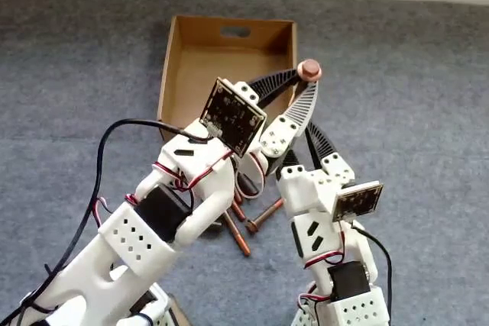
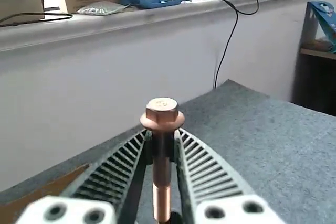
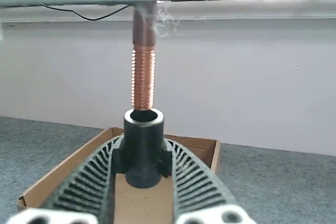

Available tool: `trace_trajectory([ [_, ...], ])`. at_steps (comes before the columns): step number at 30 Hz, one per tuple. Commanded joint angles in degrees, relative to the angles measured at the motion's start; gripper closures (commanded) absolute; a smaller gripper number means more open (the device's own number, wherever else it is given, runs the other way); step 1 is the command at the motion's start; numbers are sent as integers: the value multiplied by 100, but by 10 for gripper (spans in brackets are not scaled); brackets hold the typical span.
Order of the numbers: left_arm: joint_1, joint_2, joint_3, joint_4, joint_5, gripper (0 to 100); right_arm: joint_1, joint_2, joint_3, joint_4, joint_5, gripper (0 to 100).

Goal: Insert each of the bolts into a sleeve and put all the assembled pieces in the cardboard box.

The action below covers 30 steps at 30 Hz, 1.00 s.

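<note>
My left gripper (image 1: 306, 79) (image 2: 163, 136) is shut on a copper bolt (image 1: 309, 70) (image 2: 162, 115), held upright with its hex head on top, above the near right corner of the cardboard box (image 1: 177, 59). My right gripper (image 3: 143, 142) (image 1: 302, 150) is shut on a black sleeve (image 3: 143, 148), held upright below the bolt. The bolt's threaded end (image 3: 143, 80) hangs straight over the sleeve, its tip at the sleeve's mouth. In the high view the left arm's gripper hides the sleeve.
Loose copper bolts (image 1: 263, 214) (image 1: 238, 236) lie on the grey carpet between the two arm bases. The box (image 3: 207, 148) stands open beyond the grippers; no pieces are visible inside it. A white wall rises behind the table.
</note>
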State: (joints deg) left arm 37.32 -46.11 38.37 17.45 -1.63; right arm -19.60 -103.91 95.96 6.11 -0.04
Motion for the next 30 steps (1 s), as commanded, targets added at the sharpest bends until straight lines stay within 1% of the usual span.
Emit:
trace_trajectory([
  [1,-40,-4,-215,26,0,992,-4,-75,708,-13,-62,992],
  [7,207,13,-207,9,0,992,-4,-75,708,-13,-62,992],
  [27,189,-4,-198,35,0,992,-4,-75,708,-13,-62,992],
  [30,189,-13,-145,158,-26,992,-4,-75,708,-13,-62,992],
])
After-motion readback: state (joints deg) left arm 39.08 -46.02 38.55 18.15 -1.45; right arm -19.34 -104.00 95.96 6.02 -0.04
